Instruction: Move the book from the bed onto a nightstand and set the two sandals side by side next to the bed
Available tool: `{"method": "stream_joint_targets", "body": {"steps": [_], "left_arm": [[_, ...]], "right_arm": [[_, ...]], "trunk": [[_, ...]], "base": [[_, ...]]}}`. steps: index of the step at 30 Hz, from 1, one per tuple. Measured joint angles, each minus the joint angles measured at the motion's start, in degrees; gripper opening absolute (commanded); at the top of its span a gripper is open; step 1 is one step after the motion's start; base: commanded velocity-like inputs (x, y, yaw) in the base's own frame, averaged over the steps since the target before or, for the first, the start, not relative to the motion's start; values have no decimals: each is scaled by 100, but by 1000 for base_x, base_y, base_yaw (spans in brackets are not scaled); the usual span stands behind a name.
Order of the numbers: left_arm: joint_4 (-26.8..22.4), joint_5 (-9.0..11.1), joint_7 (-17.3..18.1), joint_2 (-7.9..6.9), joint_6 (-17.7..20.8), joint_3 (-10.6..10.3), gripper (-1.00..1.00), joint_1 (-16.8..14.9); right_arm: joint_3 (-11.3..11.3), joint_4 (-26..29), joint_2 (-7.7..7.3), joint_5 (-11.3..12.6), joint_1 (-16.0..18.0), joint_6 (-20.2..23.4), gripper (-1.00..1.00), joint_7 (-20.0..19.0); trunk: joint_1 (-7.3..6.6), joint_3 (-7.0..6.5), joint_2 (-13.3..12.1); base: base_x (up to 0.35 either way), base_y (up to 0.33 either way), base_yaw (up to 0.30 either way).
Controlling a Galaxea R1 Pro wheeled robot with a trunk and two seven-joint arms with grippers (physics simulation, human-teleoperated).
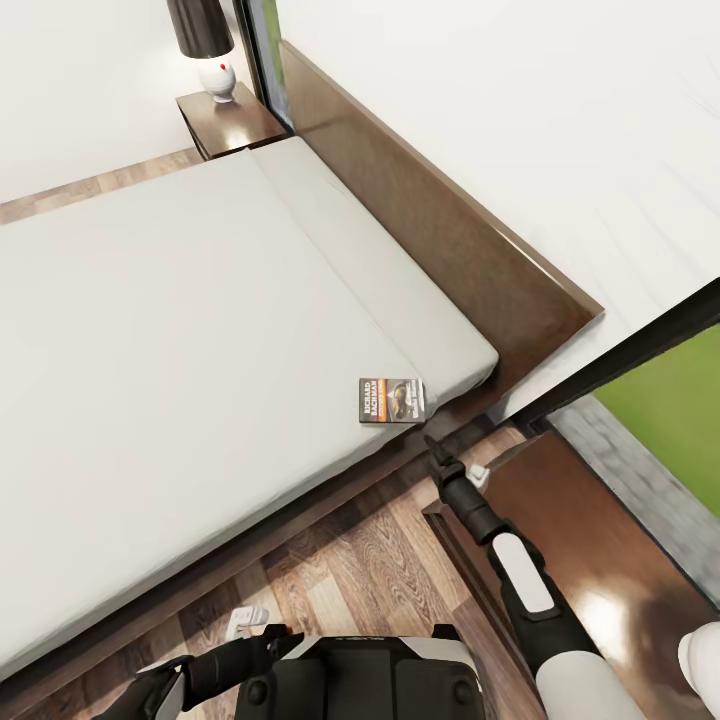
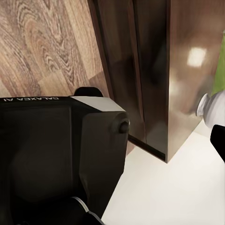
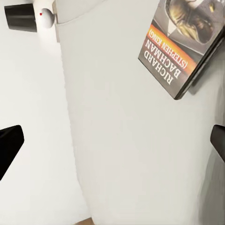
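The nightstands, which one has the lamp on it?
The far nightstand, beyond the bed's head end, carries the lamp, white base and dark shade. The near nightstand, beside the right gripper, has no lamp in view.

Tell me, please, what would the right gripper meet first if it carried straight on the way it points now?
Probably the pale mattress of the bed. The right gripper, jaws open, points over the bed's edge, and the book lies slightly off its line; depth is hard to judge.
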State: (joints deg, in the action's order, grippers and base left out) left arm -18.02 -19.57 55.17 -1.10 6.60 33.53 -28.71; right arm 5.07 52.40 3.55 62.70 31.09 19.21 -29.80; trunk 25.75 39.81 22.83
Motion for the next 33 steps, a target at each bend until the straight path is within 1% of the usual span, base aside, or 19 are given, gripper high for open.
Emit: {"method": "stream_joint_targets", "body": {"steps": [7, 33], "left_arm": [[2, 1, 0, -1, 0, 0, 100, 0], [5, -5, 1, 1, 0, 0, 100, 0]], "right_arm": [[-7, -42, 0, -26, 0, -1, 100, 0], [9, 7, -25, -24, 0, 11, 100, -16]], "trunk": [[0, 41, 0], [0, 274, 0]], "base": [[0, 0, 0], [0, 0, 0]]}}
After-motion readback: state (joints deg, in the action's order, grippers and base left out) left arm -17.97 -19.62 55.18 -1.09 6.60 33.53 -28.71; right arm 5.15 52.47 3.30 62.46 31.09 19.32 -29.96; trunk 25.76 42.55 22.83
